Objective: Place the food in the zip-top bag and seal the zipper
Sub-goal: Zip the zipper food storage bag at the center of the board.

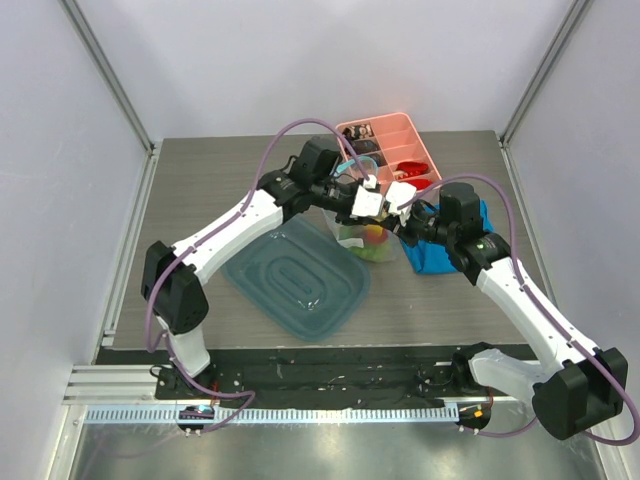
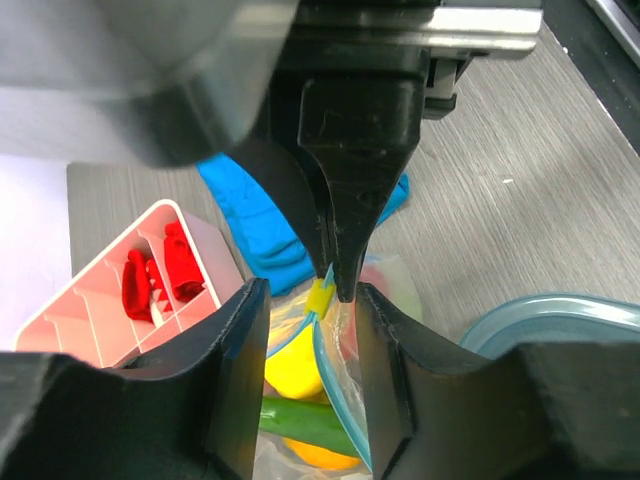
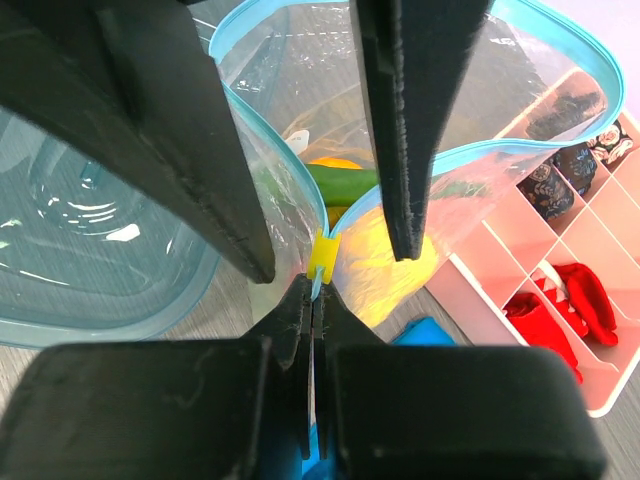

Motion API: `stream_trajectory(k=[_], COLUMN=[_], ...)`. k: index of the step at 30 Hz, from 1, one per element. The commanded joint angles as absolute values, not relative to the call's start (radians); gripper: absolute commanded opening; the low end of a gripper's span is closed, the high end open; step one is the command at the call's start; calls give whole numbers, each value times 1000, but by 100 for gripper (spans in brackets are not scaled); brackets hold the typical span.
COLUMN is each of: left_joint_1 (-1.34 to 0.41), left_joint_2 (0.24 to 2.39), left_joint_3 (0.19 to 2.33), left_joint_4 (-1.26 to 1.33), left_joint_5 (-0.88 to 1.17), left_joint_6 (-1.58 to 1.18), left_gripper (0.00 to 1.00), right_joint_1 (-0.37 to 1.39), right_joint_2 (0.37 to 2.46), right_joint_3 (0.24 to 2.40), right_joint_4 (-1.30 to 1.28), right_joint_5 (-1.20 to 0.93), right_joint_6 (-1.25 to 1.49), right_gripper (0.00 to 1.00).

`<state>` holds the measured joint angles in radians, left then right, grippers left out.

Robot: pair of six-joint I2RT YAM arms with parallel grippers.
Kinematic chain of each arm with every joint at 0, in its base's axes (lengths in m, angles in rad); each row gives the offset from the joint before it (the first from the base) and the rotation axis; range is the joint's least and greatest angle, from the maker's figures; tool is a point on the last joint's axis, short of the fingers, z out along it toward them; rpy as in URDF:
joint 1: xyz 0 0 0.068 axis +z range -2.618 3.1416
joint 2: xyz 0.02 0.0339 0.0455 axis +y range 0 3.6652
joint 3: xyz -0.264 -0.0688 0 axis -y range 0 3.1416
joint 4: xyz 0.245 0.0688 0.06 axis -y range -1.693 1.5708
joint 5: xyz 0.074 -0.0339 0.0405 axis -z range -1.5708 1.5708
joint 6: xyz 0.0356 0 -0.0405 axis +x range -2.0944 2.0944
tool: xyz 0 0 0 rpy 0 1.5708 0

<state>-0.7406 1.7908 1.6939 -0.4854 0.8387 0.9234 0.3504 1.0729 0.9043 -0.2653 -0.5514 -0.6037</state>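
Observation:
The zip-top bag [image 1: 365, 240] stands upright between my grippers. It holds food: a yellow fruit [image 2: 290, 365], the green cucumber [image 2: 300, 420] and an orange piece [image 2: 325, 455]. Its light blue zipper [image 3: 560, 40] gapes open, with a yellow slider [image 3: 322, 257] at the near end. My right gripper [image 3: 313, 290] is shut on the zipper strip just beside the slider. My left gripper [image 2: 312, 300] is open, one finger on each side of the bag's mouth at the slider. In the top view the left gripper [image 1: 372, 208] and the right gripper [image 1: 398, 215] meet over the bag.
A pink divided box [image 1: 395, 150] with red and dark items stands behind the bag. A blue folded cloth [image 1: 440, 255] lies to its right, under my right arm. A teal translucent tray [image 1: 300, 275] lies to its left front.

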Motion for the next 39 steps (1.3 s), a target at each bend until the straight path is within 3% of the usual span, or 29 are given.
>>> stream_trajectory(k=[1, 4, 8, 11, 23, 39], left_joint_1=[-747, -744, -736, -723, -580, -407], left_joint_2=[1816, 1838, 1864, 1871, 1908, 1928], left_joint_3=[1730, 1756, 1808, 1815, 1882, 1930], left_joint_4=[-497, -547, -604, -618, -784, -821], left_joint_5=[858, 851, 862, 850, 790, 690], left_joint_6=[934, 945, 950, 953, 1120, 1203], left_gripper=[41, 31, 7, 1, 0, 0], right_joint_1=[353, 353, 353, 351, 327, 229], right_joint_2=[1040, 1034, 1025, 1016, 960, 891], right_joint_3=[907, 899, 887, 877, 836, 793], right_joint_4=[-218, -207, -199, -199, -196, -206], right_joint_5=[-561, -555, -545, -538, -525, -508], right_joint_6=[-612, -614, -617, -620, -627, -632], right_gripper=[1, 1, 1, 1, 1, 1])
